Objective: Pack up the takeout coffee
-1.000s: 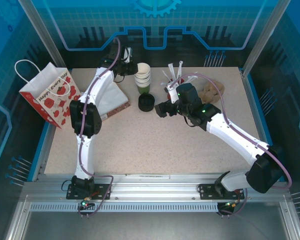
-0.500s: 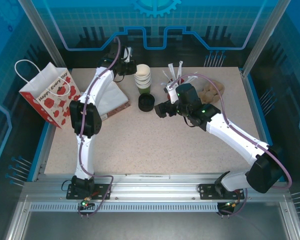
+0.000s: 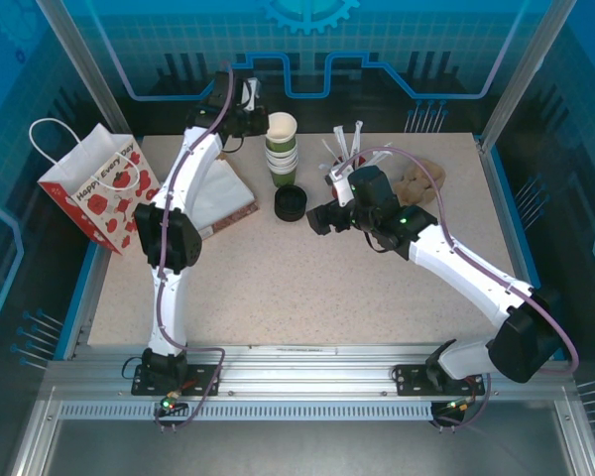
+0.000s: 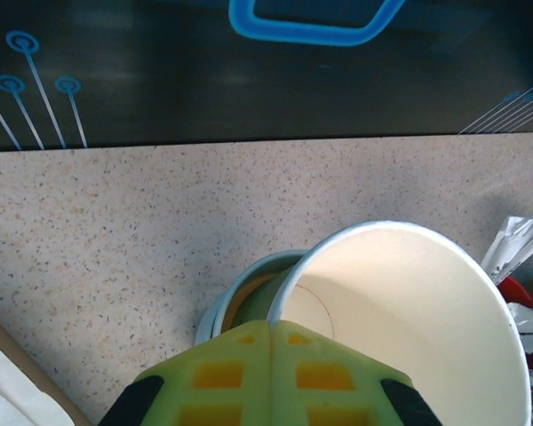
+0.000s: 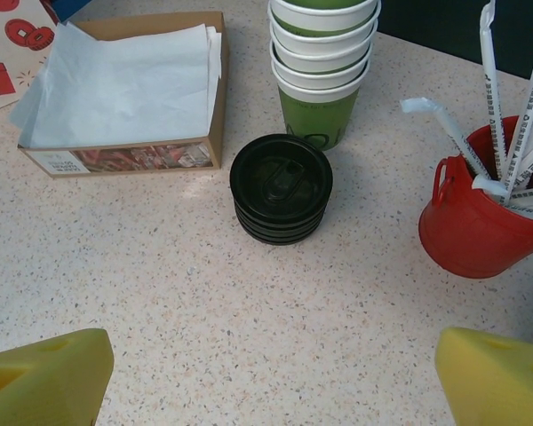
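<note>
Lifted since a second ago, the top cup [image 3: 283,126] now stands higher than the stack of cups [image 3: 283,164] it came from and leans a little, while the left arm has risen with it; the right arm has not shifted. The left claw [image 4: 268,342] is pressed together on the near wall of that cup, one finger inside the rim and one outside, which lets it peel a single cup away while the rest of the stack stays on the table [image 3: 278,288] directly below the claw. No finished coffee is visible yet: the cup that will become it hangs in the left claw, and the black lids [image 5: 281,185] sit in a short pile straight ahead of the right claw [image 5: 271,377]. That claw is spread wide and holds nothing, hovering high over the table, probably waiting to take a lid. A red cup of straws [image 5: 480,222] stands ahead to its right and a box of napkins [image 5: 124,89] ahead to its left. The paper bag [image 3: 99,188], where the coffee presumably goes, lies well to the left of the left claw.
</note>
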Motion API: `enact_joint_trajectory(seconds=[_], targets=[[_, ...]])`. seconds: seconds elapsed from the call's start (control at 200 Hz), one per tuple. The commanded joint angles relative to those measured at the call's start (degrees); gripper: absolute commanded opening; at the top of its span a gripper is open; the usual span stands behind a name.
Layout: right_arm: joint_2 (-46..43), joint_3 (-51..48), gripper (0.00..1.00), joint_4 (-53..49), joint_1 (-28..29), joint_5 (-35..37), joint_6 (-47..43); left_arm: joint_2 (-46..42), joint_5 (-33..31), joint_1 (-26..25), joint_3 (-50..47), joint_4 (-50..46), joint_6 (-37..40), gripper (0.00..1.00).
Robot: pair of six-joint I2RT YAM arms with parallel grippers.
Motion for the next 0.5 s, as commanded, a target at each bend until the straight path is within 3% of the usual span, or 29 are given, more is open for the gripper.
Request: enact_joint_trajectory(seconds=[0.0,0.325,0.495], targets=[[0.8,3.0,0.95,-1.2,0.9,-0.9,0.2,-1.3,-0.5,-0.2,4.0,-1.9,0.0,0.00],[0.8,8.2,0.95,-3.8,1.0,-0.1,-0.6,-10.0,-1.5,-0.2,6.9,-3.6,-0.3,0.00],[0.1,11.2,0.95,-7.0,1.0,1.2,-2.0,-18.3,-1.6,-1.0,-0.5,-3.7,-1.0,0.00]])
